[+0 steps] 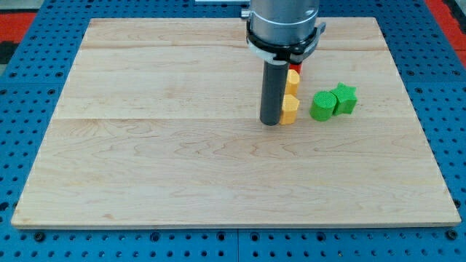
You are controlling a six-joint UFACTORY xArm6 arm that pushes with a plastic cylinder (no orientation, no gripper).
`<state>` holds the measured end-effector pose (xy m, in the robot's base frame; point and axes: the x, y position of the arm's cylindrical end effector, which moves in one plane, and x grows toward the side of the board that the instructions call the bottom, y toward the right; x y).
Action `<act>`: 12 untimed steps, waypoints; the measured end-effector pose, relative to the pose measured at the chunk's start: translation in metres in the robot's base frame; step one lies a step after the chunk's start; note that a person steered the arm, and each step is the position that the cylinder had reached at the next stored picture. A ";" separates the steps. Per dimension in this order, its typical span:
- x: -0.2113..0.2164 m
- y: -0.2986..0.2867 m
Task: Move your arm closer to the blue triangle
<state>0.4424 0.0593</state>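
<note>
No blue triangle shows in the camera view. My tip (271, 121) rests on the board right of centre. It stands just left of a yellow block (290, 109), touching or nearly touching it. A second yellow block (293, 81) lies just above that one, partly hidden by the rod. A red block (295, 67) peeks out above it, mostly hidden by the arm. A green round-sided block (321, 105) and a green star (344, 98) sit side by side to the right of my tip.
The wooden board (182, 160) lies on a blue perforated table (22, 29). The arm's grey body (283, 22) covers part of the board's top edge and whatever lies behind it.
</note>
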 end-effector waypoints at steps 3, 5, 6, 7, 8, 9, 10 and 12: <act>0.015 -0.046; 0.060 0.015; 0.057 0.110; 0.033 0.220; 0.007 0.285; -0.004 0.282; -0.033 0.262; -0.140 0.223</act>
<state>0.3024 0.2827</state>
